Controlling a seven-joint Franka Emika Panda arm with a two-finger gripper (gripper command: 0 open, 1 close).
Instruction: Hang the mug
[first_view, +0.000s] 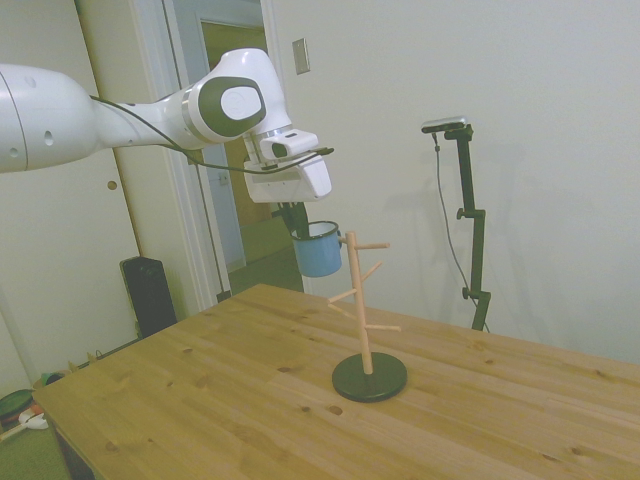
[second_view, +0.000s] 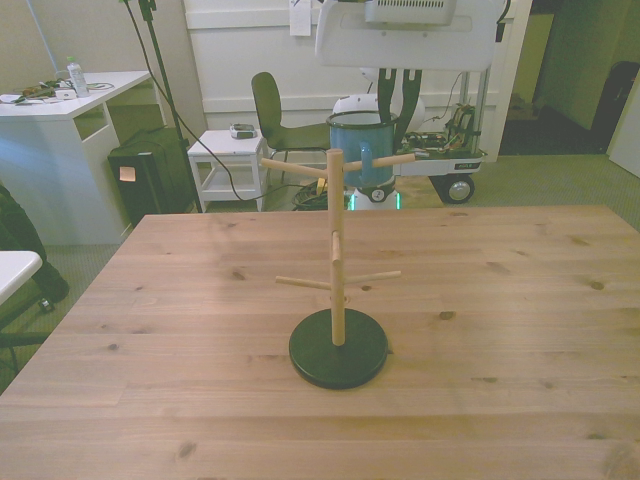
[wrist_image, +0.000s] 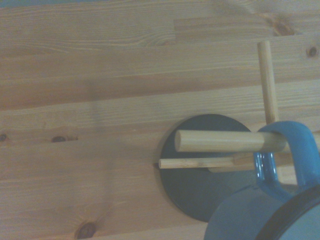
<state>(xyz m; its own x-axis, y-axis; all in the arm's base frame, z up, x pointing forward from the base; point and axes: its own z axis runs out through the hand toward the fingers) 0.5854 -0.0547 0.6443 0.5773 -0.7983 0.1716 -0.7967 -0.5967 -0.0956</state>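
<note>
The claw (first_view: 303, 222) grips the mug (first_view: 318, 249) by its rim, its handle (wrist_image: 285, 155) already looped over the wooden peg stand (first_view: 360, 300)'s top peg (wrist_image: 225, 141); lowering and release look next.

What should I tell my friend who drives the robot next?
Tool: shut on the small light-blue enamel mug, holding it by the rim, up in the air.
Mug: upright beside the top of the wooden peg stand with the round dark base. The wrist view shows its loop handle threaded around a top peg.
Done: mug lifted, handle on the peg.
Left: lower a little, open the tool, back away.
</note>
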